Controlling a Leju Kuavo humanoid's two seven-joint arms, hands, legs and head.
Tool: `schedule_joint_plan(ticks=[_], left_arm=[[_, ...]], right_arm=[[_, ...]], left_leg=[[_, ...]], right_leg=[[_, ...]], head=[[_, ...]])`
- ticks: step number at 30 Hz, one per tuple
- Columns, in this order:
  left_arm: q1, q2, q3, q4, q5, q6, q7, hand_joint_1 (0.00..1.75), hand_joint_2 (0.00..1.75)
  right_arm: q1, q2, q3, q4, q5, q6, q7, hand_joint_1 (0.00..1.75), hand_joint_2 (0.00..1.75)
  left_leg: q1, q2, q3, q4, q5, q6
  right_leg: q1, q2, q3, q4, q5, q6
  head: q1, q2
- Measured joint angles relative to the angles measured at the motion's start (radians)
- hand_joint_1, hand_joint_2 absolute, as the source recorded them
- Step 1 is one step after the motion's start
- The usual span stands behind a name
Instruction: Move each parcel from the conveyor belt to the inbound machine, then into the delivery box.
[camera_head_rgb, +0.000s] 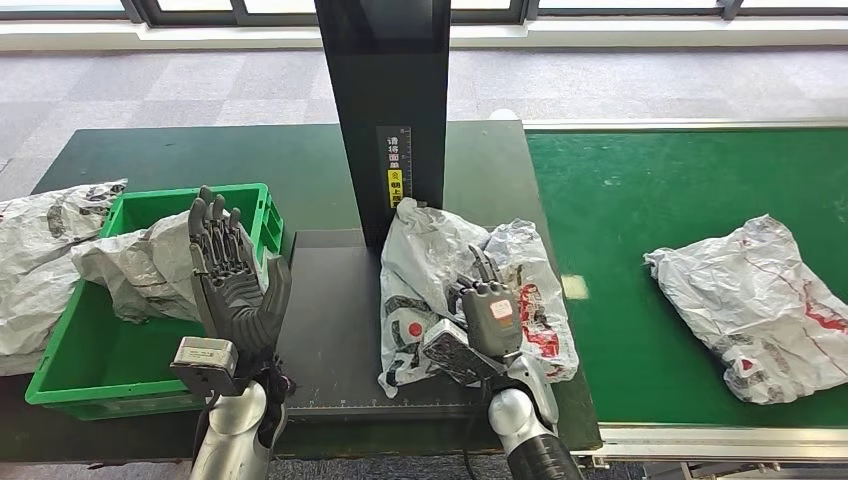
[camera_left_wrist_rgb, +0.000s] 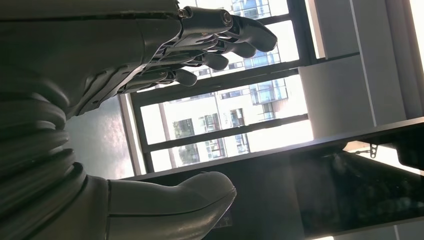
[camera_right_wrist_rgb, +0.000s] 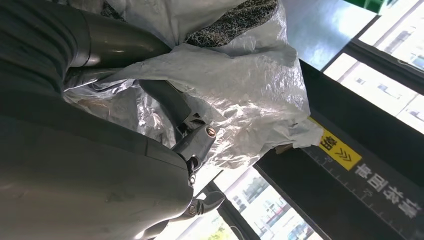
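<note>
A crumpled white plastic parcel (camera_head_rgb: 440, 275) lies on the dark platform of the inbound machine (camera_head_rgb: 330, 330), at the foot of its black column (camera_head_rgb: 392, 100). My right hand (camera_head_rgb: 478, 322) touches this parcel (camera_right_wrist_rgb: 240, 85) from the near side, with fingers (camera_right_wrist_rgb: 165, 97) sunk into the plastic. My left hand (camera_head_rgb: 228, 275) is raised upright with fingers apart, holding nothing, between the platform and the green delivery box (camera_head_rgb: 70, 370). In the left wrist view that hand (camera_left_wrist_rgb: 165, 55) spreads against bright windows. One white parcel (camera_head_rgb: 135, 265) lies in the box. Another parcel (camera_head_rgb: 755, 300) rests on the green conveyor belt (camera_head_rgb: 640, 200).
A further white parcel (camera_head_rgb: 35, 265) lies on the dark table to the left of the box. The conveyor's metal rim (camera_head_rgb: 700, 440) runs along the near right edge. Grey carpet and windows lie beyond the table.
</note>
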Motion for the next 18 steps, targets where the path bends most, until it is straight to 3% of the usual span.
schedule_joint_plan(ticks=[7, 18], left_arm=[[-0.001, 0.000, 0.000, 0.006, -0.002, 0.000, 0.000, 0.00, 1.75], [-0.002, 0.000, -0.002, 0.022, -0.024, -0.007, 0.000, 0.00, 1.75]], right_arm=[[0.005, 0.000, 0.001, -0.039, -0.084, 0.004, -0.017, 0.00, 1.75], [0.050, -0.018, 0.052, -0.215, -0.321, -0.008, -0.018, 0.00, 1.75]], left_leg=[[0.000, 0.000, 0.000, 0.000, 0.000, 0.000], [0.000, 0.001, 0.000, 0.000, 0.000, 0.000]], right_leg=[[0.000, 0.000, 0.000, 0.000, 0.000, 0.000], [0.000, 0.001, -0.001, 0.000, 0.000, 0.000]], head=[[0.000, 0.000], [0.000, 0.000]])
